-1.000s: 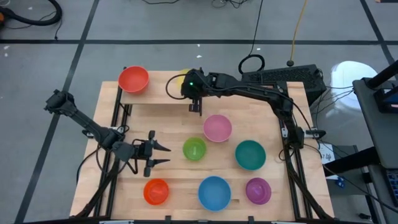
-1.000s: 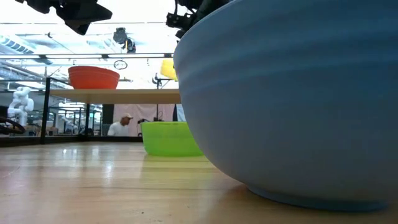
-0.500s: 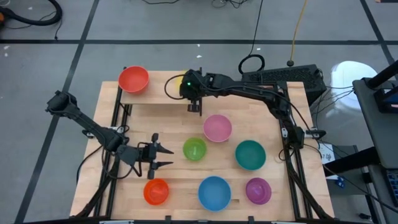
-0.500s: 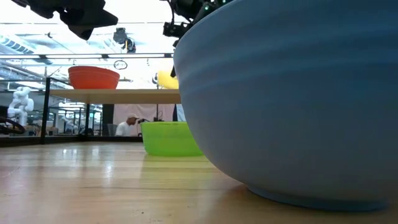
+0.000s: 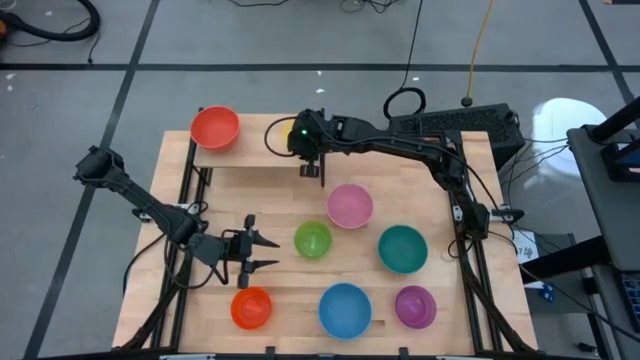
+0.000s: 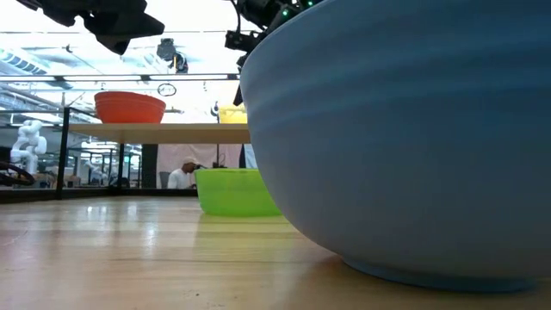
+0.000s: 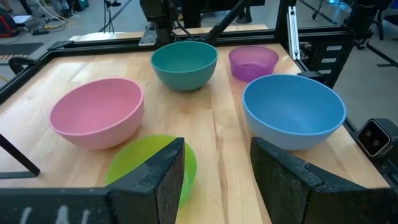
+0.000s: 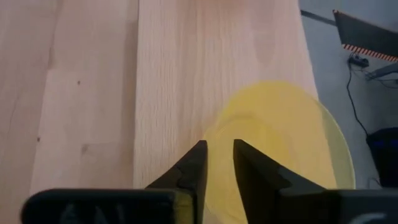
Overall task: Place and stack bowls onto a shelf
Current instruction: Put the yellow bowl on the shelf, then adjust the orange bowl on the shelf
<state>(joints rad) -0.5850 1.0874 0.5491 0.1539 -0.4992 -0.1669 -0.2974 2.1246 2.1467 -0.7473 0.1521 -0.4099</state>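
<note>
Grey floor tiles and black tape lines frame your light-wood table [image 5: 280,290], and reading it left to right you first meet the left gripper [image 5: 262,250], hovering with its fingers spread and empty just above the orange bowl [image 5: 251,307], which sits near the table's front-left corner; that arm is much the nearer one to the orange bowl and to the green bowl [image 5: 312,239] just to its right. Up at the back left, the red bowl [image 5: 214,127] already rests on the shelf [image 5: 250,152]. Moving right along that board you come to the relation that matters: the right gripper [image 5: 313,170] reaches over the shelf's right half, and the yellow bowl [image 8: 280,146] sits on the board directly ahead of its fingertips, its rim running between the two fingers [image 8: 189,168]. Those fingers stand only slightly parted around the rim, so you should judge them as loosening rather than clamped, and I cannot tell whether they touch the plastic. Any next move, I judge, must draw straight back off the rim so the bowl does not drag. Further right lie the pink bowl [image 5: 349,205], blue bowl [image 5: 345,309], teal bowl [image 5: 402,249] and purple bowl [image 5: 415,306], all unstacked on the tabletop
</note>
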